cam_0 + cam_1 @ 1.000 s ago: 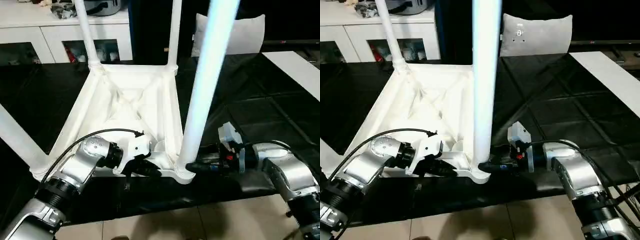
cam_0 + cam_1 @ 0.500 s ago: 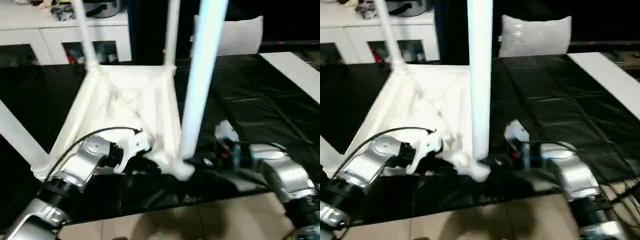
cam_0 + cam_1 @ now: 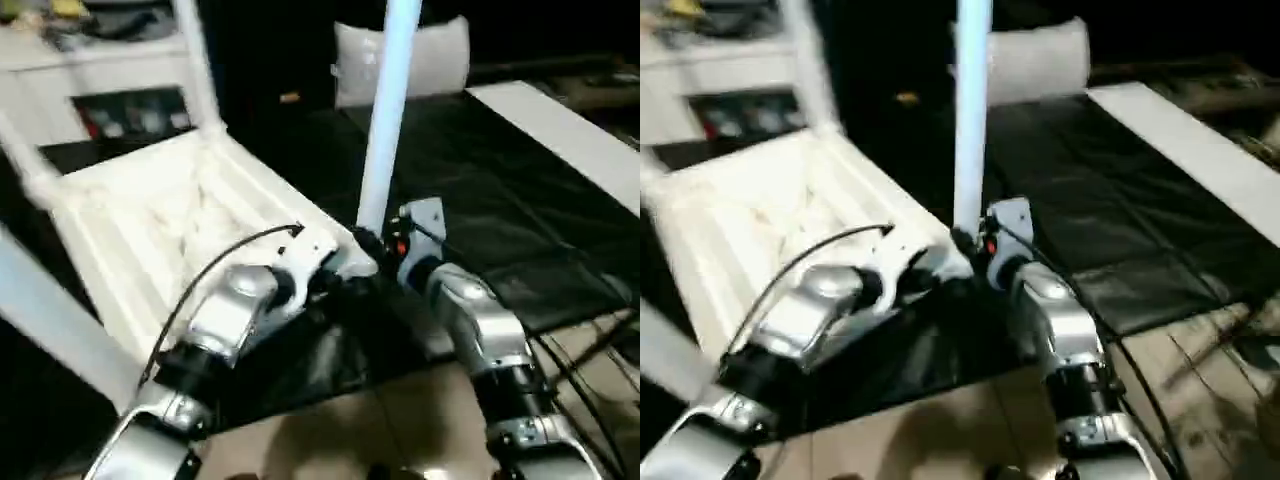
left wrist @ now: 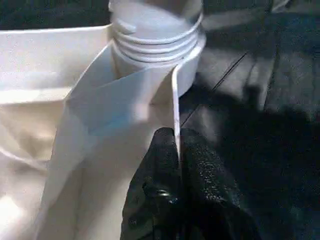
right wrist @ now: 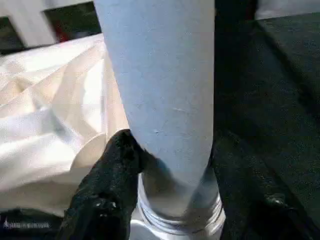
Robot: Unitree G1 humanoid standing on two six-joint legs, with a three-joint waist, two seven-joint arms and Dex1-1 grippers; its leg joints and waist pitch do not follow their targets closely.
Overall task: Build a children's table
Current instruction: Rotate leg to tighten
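Both silver forearms reach forward and meet at the near corner of the upturned table top (image 3: 150,220), which lies on a black mat (image 3: 500,190) close to the mat's near edge. The left gripper (image 4: 176,150) comes in from the left, its two black fingers (image 4: 200,170) pressed together on the thin white side wall of the table top just beside the corner socket (image 4: 155,45). The right gripper (image 5: 165,165) comes in from the right and stands about half open, its fingers on either side of the foot of the near leg (image 5: 160,75), just above the threaded collar; one finger (image 5: 107,190) lies against the tube, the other is hidden behind it.

The head views are smeared, so the ribs inside the table top and the exact line of the fingers are hard to make out there. The near leg runs out of the picture at the top, a far leg (image 3: 200,65) likewise, and another leg (image 3: 50,320) is cut off at the left edge.

The table is white plastic, lying underside up, with its legs standing up from round corner sockets. A pale cushion (image 3: 420,60) leans at the far edge of the mat.
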